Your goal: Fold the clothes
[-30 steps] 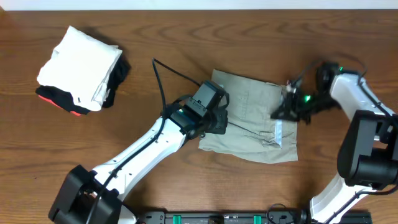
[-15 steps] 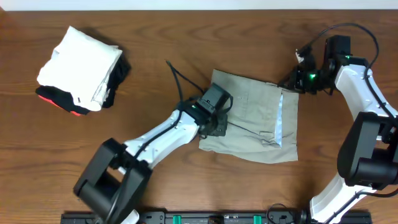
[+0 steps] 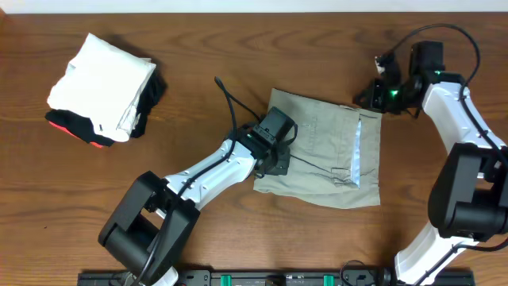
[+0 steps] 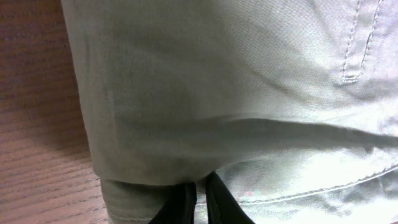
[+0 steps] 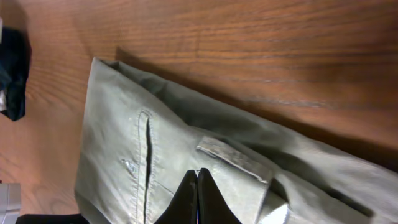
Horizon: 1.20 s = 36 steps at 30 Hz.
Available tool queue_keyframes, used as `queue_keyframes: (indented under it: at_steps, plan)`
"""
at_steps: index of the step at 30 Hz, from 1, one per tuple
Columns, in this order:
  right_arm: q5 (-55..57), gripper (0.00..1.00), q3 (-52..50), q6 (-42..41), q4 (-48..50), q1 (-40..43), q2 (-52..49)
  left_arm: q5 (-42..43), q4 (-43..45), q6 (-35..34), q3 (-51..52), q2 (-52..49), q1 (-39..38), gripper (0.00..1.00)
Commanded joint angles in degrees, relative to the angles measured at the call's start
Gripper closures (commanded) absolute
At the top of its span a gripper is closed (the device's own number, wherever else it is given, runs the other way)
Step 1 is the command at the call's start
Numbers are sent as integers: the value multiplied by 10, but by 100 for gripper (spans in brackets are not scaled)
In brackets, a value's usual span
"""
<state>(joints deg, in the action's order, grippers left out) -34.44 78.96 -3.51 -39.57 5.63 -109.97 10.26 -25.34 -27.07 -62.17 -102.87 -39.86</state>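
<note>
Folded khaki trousers (image 3: 325, 147) lie in the middle of the desk (image 3: 238, 48). They look like soft, light, floppy cotton. Your left pincer (image 4: 202, 202) pinches their left edge. Your right pincer (image 5: 198, 190), pressed together and empty, hovers over their far right corner. Grip the thick doubled edges.

Both my arms wear white shells between black joints. The left arm (image 3: 213, 170) ends in a boxy black wrist unit, with a thin black cable (image 3: 228, 97) running off it. The right arm (image 3: 454, 113) has a longer black lead (image 3: 435, 25) above its wrist and a small green light (image 3: 394, 95) glowing there. The left hand (image 4: 200, 200) and the right hand (image 5: 198, 194) each have two slim, matte black fingers.
</note>
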Motion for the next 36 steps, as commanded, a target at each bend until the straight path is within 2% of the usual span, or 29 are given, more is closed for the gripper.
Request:
queue_keyframes:
  at_steps: [1,8,14,17,20,23,28,30,32,33,36]
  plan:
    - [-1,99,-20,-7,7,-15,1,-9,-2,4,-3,-9,2,89]
    - [12,99,-86,-7,79,-24,1,-9,-3,4,-2,-9,2,89]
    - [185,98,-168,-42,142,-26,0,-9,-4,4,0,-9,2,89]
    - [231,94,-213,-42,194,-26,0,-9,-5,4,1,-9,2,89]
    - [239,92,-244,-42,244,-26,0,-9,-4,4,1,-9,2,89]
    - [222,93,-241,-48,254,-26,0,-9,-2,14,0,-9,2,89]
    - [139,92,-201,-48,225,-26,2,-8,-8,24,-10,25,2,89]
    - [109,88,-172,-48,194,-26,6,-9,-13,40,-18,60,3,89]
    - [86,80,-136,-48,152,-25,14,-9,-13,64,-20,102,5,87]
    - [82,78,-116,-48,126,-26,19,-9,-14,72,-20,126,9,84]
    - [83,72,-53,-32,37,-26,43,-16,-21,73,-20,191,32,64]
